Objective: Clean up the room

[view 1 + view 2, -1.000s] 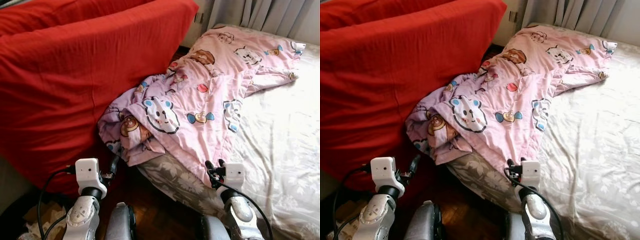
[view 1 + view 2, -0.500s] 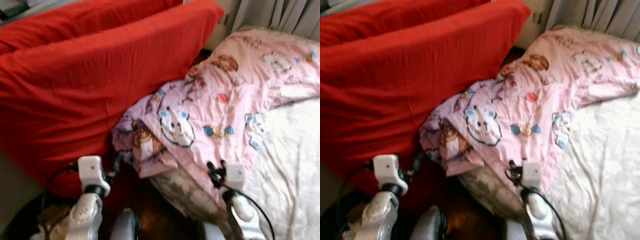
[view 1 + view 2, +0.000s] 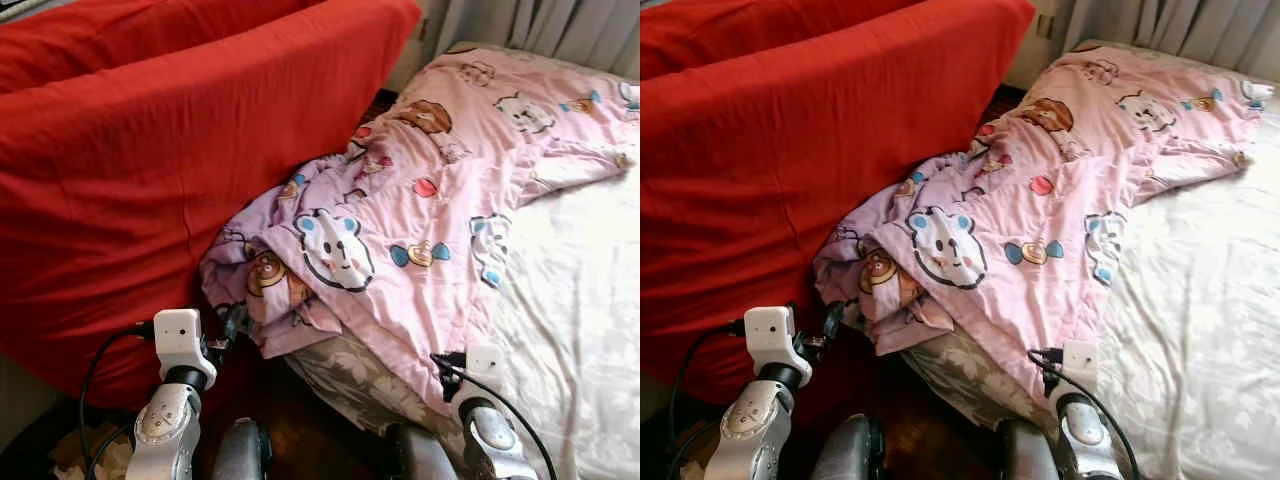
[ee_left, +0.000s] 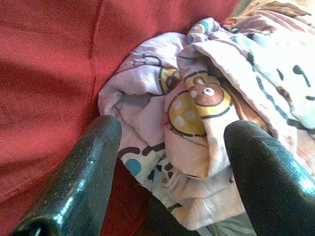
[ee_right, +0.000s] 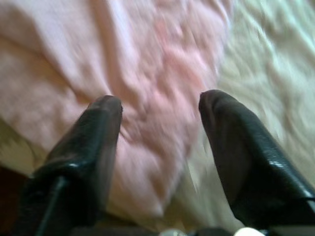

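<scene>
1. Two grippers were raised low in front of the robot, both aimed at a pink quilt [image 3: 420,200] printed with cartoon animals.
2. Lying on the bed [image 3: 580,330], the quilt ran lengthwise from the far end of the bed, near the curtain, down to the bed's near corner, where it bunched and spilled off the edge against a red sofa [image 3: 150,170].
3. At that bunched end, the left gripper [image 4: 172,167] had its fingers spread wide, with the hanging folds straight ahead of it and close, but not touched.
4. Spread as well, the right gripper [image 5: 160,147] pointed at the quilt's side hem where it meets the pale sheet, holding nothing.
5. Judged from this, each arm was about equally near its own part of the quilt, the left to the fallen lump and the right to the hem.
</scene>
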